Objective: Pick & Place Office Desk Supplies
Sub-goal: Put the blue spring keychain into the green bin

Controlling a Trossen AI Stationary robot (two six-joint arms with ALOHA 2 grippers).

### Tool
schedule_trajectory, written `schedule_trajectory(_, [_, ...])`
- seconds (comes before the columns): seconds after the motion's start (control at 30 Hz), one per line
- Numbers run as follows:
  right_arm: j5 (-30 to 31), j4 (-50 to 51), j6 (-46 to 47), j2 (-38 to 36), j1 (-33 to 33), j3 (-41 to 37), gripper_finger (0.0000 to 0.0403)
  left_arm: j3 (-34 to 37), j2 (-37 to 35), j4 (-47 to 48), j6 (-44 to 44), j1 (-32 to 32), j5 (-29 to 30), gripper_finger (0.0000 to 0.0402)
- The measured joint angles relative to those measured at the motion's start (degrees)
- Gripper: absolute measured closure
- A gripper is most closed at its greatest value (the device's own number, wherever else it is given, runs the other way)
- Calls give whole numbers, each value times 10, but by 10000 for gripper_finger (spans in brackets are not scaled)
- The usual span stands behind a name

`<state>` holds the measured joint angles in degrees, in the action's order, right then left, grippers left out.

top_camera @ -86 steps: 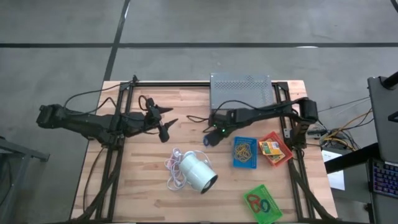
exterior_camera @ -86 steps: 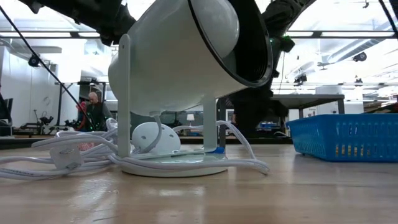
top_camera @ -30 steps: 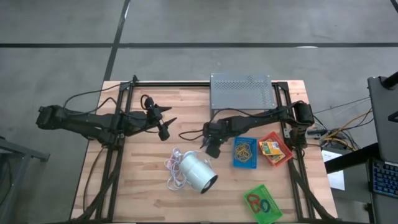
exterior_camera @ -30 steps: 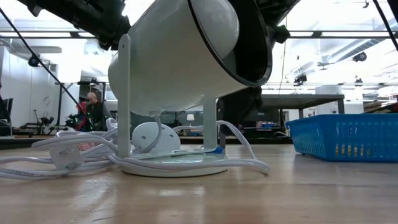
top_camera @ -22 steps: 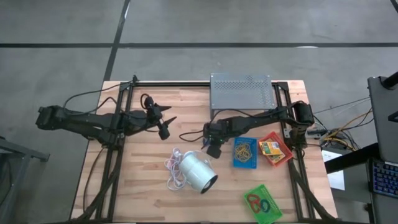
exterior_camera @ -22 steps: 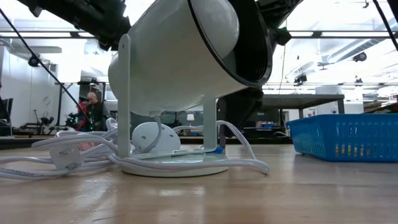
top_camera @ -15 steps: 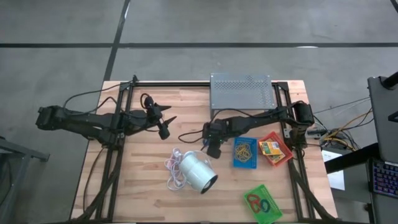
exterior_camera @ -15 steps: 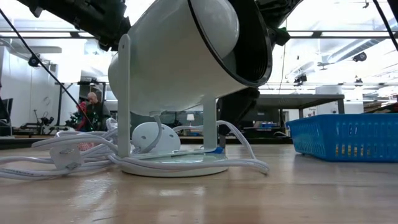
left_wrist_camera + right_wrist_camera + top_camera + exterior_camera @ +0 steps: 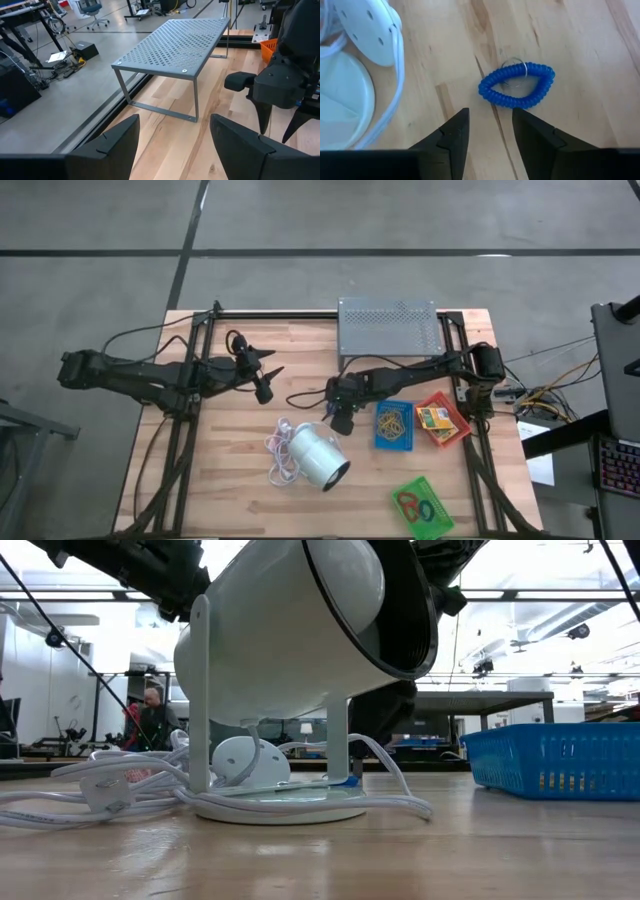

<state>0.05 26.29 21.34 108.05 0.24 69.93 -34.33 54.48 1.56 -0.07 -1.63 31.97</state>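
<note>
High view straight down over the whole tabletop (image 9: 230, 480), low view level at tabletop height, close in front of the white cylinder (image 9: 290, 640), also shared with the right wrist view, left wrist view facing the grey stand (image 9: 172, 42)

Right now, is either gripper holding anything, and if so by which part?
Nothing is held. The right gripper is open above the table, with the blue coiled loop lying free on the wood ahead of it. The left gripper is open and empty.
</note>
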Motion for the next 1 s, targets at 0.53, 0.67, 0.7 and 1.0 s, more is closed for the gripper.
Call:
schedule_trajectory(0.53, [-5,-98,21,0,0,-48,267,0,0,0,0,0,0,157])
schedule_trajectory(0.67, [-21,-141,23,0,0,-71,263,0,0,0,0,0,0,157])
schedule_trajectory(0.7, [-29,-152,23,0,0,-76,262,0,0,0,0,0,0,157])
schedule_trajectory(1.0, [-44,-180,7,0,1,-93,270,0,0,0,0,0,0,156])
